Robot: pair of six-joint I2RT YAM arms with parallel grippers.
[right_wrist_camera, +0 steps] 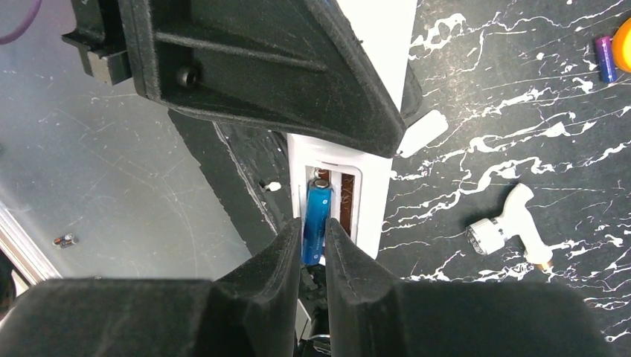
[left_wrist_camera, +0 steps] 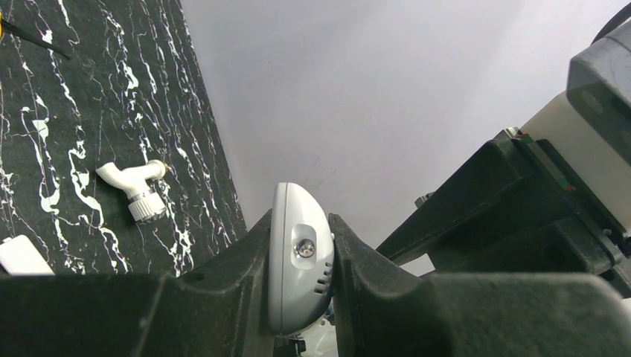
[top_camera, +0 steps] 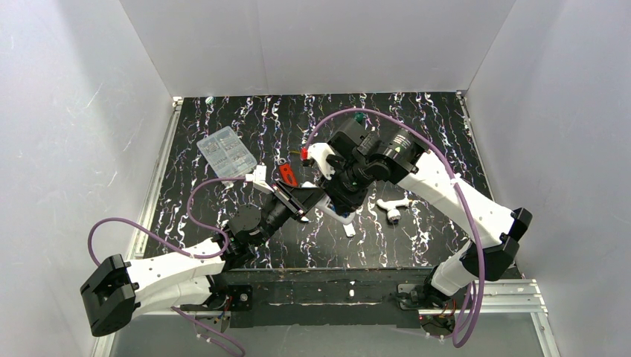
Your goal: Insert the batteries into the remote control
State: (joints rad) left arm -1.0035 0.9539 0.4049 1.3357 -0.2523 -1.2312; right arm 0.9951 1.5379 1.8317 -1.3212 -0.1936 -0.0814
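My left gripper (left_wrist_camera: pixel 300 223) is shut on the remote control (left_wrist_camera: pixel 298 260), a white handset whose rounded end with a small lens shows between the jaws. In the right wrist view the remote (right_wrist_camera: pixel 372 201) shows its back with the battery bay uncovered. My right gripper (right_wrist_camera: pixel 312 227) is shut on a blue battery (right_wrist_camera: pixel 316 216) whose far end lies in the bay's left slot. The right slot looks empty, with a brown bottom. A second battery (right_wrist_camera: pixel 606 58) lies on the table beside an orange thing. In the top view both grippers meet at mid-table (top_camera: pixel 331 199).
A white angled fitting (top_camera: pixel 392 209) lies to the right of the grippers, but to the left of the fingers in the left wrist view (left_wrist_camera: pixel 134 186). A small white flat piece (right_wrist_camera: pixel 422 132) lies next to the remote. A clear plastic box (top_camera: pixel 225 154) and a red item (top_camera: pixel 287 174) sit at the back left.
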